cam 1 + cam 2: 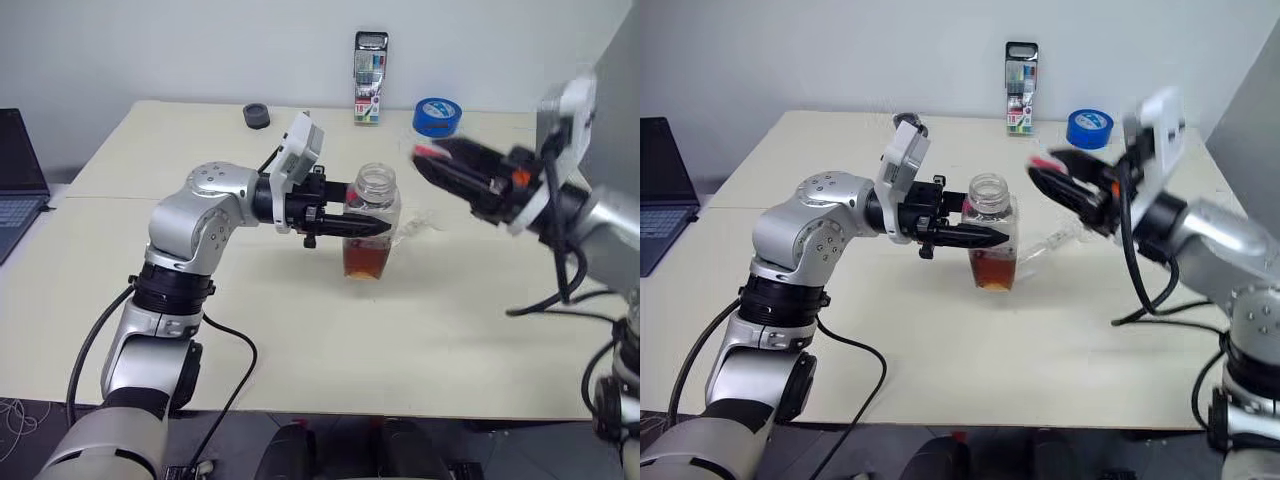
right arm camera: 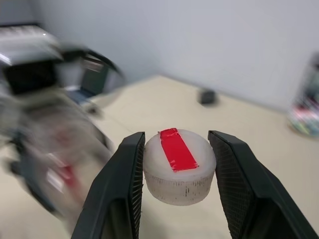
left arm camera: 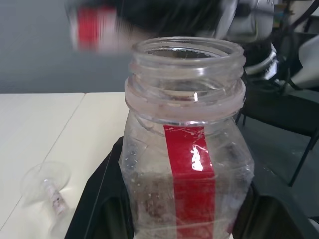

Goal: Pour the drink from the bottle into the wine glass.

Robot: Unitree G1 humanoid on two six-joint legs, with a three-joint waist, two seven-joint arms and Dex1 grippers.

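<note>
Uncapping looks finished and pouring has not begun: the bottle (image 1: 372,222) is held upright above the bench (image 1: 420,340), its wide neck open, with the drink (image 1: 362,260) filling only its lower part. The left end effector (image 1: 372,228) is clamped across the bottle's body, fingers reaching in level from the robot's left. The right end effector (image 2: 175,172), off to the robot's right of the bottle and above the bench, is closed on the white cap (image 2: 179,167) with its red strip, one finger on each side. The wine glass (image 1: 1048,243) seems to lie on its side just beside the bottle, toward the robot's right; the left wrist view shows its foot and stem flat on the bench, though its bowl is hard to make out. By my reading, the next move calls for setting the cap down clear of the work, then standing the glass upright with the freed right end effector. Only then can the left tilt the bottle over the rim, slowly, since the neck is wide.
</note>
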